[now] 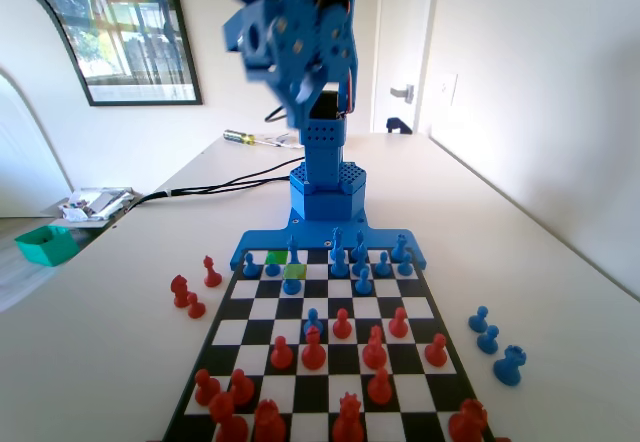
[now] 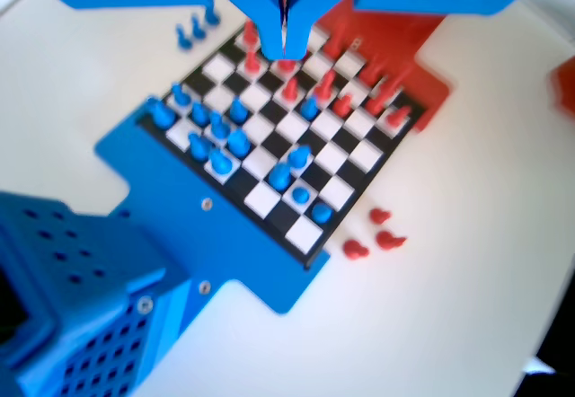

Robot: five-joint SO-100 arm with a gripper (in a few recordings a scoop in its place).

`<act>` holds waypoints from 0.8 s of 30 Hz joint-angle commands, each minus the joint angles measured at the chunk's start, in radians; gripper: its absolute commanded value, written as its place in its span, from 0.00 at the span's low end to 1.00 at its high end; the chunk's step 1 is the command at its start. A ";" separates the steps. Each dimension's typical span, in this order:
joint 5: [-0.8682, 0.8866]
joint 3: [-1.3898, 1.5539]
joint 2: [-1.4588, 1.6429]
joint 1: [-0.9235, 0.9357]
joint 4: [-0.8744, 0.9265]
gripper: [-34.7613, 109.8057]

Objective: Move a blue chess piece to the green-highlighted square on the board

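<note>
Hovering high over the board [image 1: 330,362], gripper [image 2: 286,42] pinched together and empty, blue piece [image 1: 292,251] waiting beside the green square [image 1: 276,258].

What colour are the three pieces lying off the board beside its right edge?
Blue. The three off-board pieces show best in the fixed view, on the white table.

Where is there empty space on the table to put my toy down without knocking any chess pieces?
In the fixed view, bare table stretches right of the board, beyond the three captured blue pieces. More lies left, between the green tray and the captured red pieces. The board itself is crowded.
</note>
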 commanded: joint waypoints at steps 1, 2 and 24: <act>-0.087 -0.080 -0.101 0.014 0.046 0.26; -0.094 -0.092 -0.126 0.009 0.054 0.27; -0.345 0.150 -0.179 0.104 -0.183 0.33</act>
